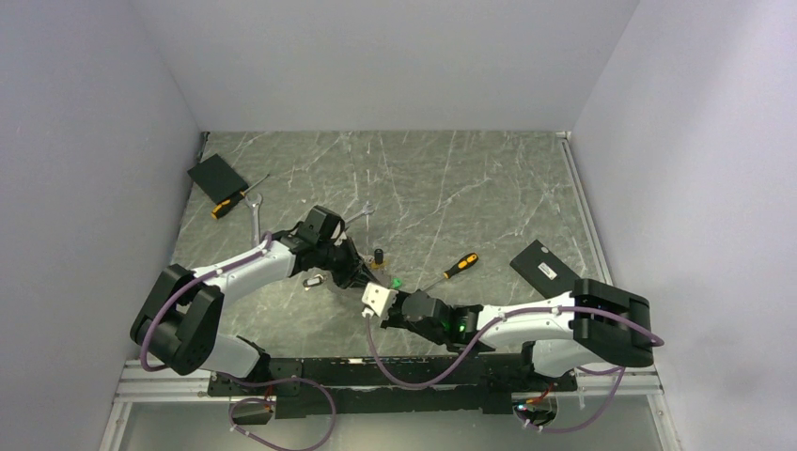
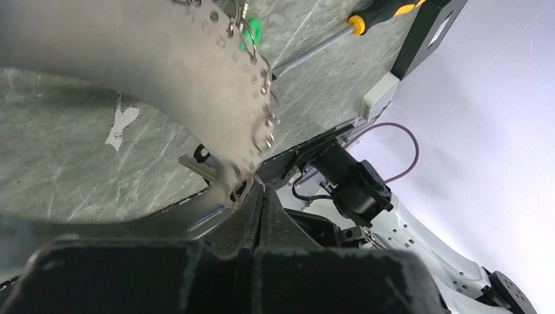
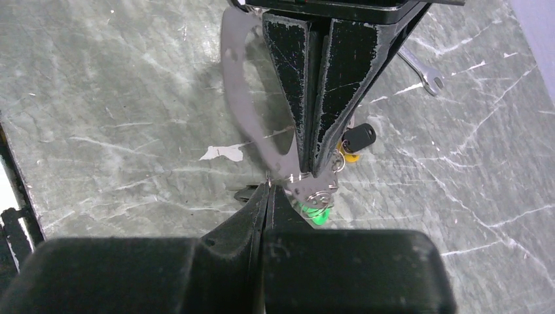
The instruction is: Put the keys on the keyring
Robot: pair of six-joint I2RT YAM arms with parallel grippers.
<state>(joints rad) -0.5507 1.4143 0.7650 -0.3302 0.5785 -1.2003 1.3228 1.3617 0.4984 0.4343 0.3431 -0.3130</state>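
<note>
**Top external view.** The left arm reached from its base forward and to the right over the grey marbled table [image 1: 489, 188]. Its elbow was bent, and the left gripper [image 1: 358, 273] angled down near the table's middle. The right arm lay low along the near edge, stretched leftward, and the right gripper [image 1: 371, 292] was just beside the left one. A green-headed key [image 1: 397, 282] showed just right of where the two met, and a black-headed key [image 1: 379, 256] just behind that spot. An orange-and-black-handled screwdriver [image 1: 461, 266] lay near on the right. A silver wrench [image 1: 256, 211] lay well apart at the back left.

**Left wrist view.** The left gripper's fingers [image 2: 243, 216] were pressed together, their tips clamped on the end of the keyring [image 2: 196, 78]. The keyring was a large thin silver metal hoop, seen here as a blurred band rising to the upper left. Small wire rings hung along its edge. The green key head sat at the top, and a bare silver key blade [image 2: 196, 165] stuck out beside the fingertips.

**Right wrist view.** The left gripper came down from above with its black fingers closed on the lower end of the hoop, which was held off the table. The right gripper's fingers were closed together, their tips touching that same end from below. Whether they pinched it could not be told. The green key hung just beside them, with a yellow-headed key [image 3: 349, 156] and the black one behind.
</note>
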